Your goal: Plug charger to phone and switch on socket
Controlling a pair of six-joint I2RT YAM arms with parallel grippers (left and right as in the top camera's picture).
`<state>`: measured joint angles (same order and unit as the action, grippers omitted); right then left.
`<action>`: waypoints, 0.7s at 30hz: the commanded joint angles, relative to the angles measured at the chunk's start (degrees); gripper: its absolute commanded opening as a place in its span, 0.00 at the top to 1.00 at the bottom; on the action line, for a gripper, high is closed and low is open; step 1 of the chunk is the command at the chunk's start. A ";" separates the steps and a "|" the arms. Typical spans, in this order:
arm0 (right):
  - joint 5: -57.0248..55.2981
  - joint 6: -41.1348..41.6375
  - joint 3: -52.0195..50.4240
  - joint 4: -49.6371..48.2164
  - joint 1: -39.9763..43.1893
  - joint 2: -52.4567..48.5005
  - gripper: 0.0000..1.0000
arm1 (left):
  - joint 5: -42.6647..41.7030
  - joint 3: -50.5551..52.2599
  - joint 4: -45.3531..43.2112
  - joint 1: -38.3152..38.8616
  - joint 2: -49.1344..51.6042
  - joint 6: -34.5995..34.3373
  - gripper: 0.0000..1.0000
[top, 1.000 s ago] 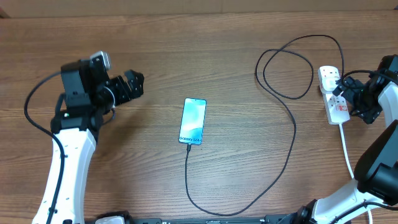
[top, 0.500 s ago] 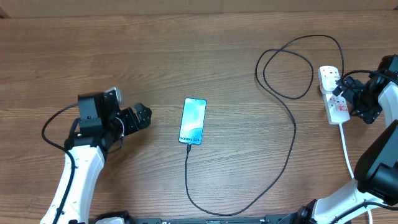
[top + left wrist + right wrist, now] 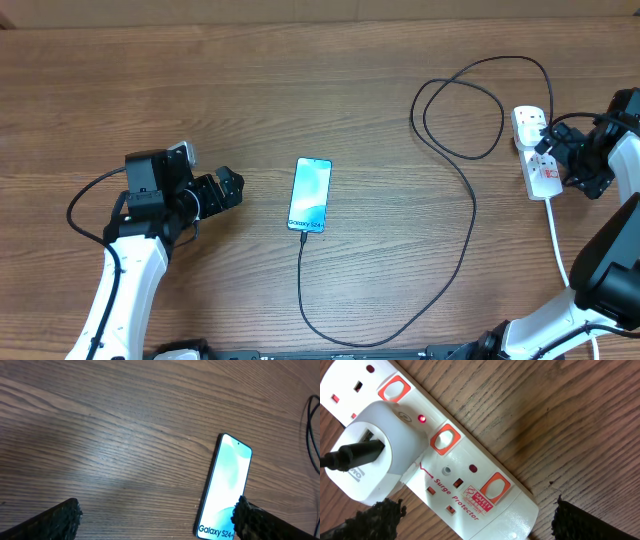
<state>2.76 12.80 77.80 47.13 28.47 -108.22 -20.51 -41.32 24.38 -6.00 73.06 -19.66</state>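
- Swinging down and toward the middle of the table (image 3: pixel 200 80), the left gripper (image 3: pixel 226 189) left its farther, higher spot of 1 second ago, then stopped; the last half second shows no further shift.
- It now sits just left of the phone (image 3: pixel 310 195), jaws spread wide and holding nothing. The left wrist view shows bare wood between its 2 fingertips (image 3: pixel 62 516) and the phone's lower corner beside the right one.
- Lying flat at the table's centre, the phone has not moved, its screen lit.
- From the phone's lower edge the charger (image 3: pixel 470 230) runs as a black cable, looping across to the socket (image 3: pixel 538 160); the tip looks seated, though too small to confirm.
- At the right edge, the socket carries a white adapter (image 3: pixel 375 450) with the cable in it, and 1 red lamp (image 3: pixel 422 419) glows beside it, so power appears to be on.
- Unchanged through all 3 overhead frames, the right gripper (image 3: pixel 556 152) hangs above the socket, jaws released and empty.
- Both steps look done.
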 commanded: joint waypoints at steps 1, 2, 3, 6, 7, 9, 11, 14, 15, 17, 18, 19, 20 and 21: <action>0.35 -0.48 1.18 -0.33 -0.22 1.73 0.00 | 5.77 0.44 -0.15 0.04 -2.05 1.55 0.00; 0.35 -0.48 1.18 -0.33 -0.22 1.73 0.00 | 7.58 0.46 -0.17 0.04 -2.40 1.53 0.00; 0.35 -0.48 1.18 -0.33 -0.22 1.73 0.00 | 9.25 0.44 -0.17 0.04 -2.84 1.53 0.00; 0.35 -0.48 1.18 -0.33 -0.22 1.73 0.00 | 11.87 0.46 -0.20 0.04 -4.22 1.53 0.00; 0.35 -0.48 1.18 -0.33 -0.22 1.73 0.00 | 12.15 0.46 -0.20 0.04 -4.59 1.53 0.00; 0.35 -0.48 1.18 -0.33 -0.22 1.73 0.00 | 12.15 0.46 -0.15 0.04 -4.98 1.53 0.00; 0.35 -0.48 1.18 -0.33 -0.22 1.73 0.00 | 12.04 0.46 0.61 0.04 -5.29 1.51 0.00; 0.35 -0.48 1.18 -0.33 -0.22 1.73 0.00 | 12.09 0.66 1.97 0.07 -5.66 2.01 0.00; 0.35 -0.48 1.18 -0.33 -0.22 1.73 0.00 | 11.89 0.92 1.95 0.11 -5.73 2.01 0.00; 0.35 -0.48 1.18 -0.33 -0.22 1.73 0.00 | 11.91 1.57 1.07 0.44 -6.08 2.23 0.01; 0.35 -0.48 1.18 -0.33 -0.22 1.73 0.00 | 11.72 1.97 0.09 0.68 -6.27 2.71 0.01; 0.35 -0.48 1.18 -0.33 -0.22 1.73 0.00 | 11.37 2.38 -1.25 1.01 -6.54 3.50 0.00; 0.35 -0.48 1.18 -0.33 -0.22 1.73 0.00 | 10.93 2.78 -2.58 1.36 -6.84 4.17 0.01; 0.35 -0.48 1.18 -0.33 -0.22 1.73 0.00 | 10.08 3.37 -4.52 1.81 -7.23 5.40 0.01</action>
<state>2.79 12.80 77.80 47.13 28.45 -108.22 -9.65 -39.44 22.31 -5.50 67.79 -17.89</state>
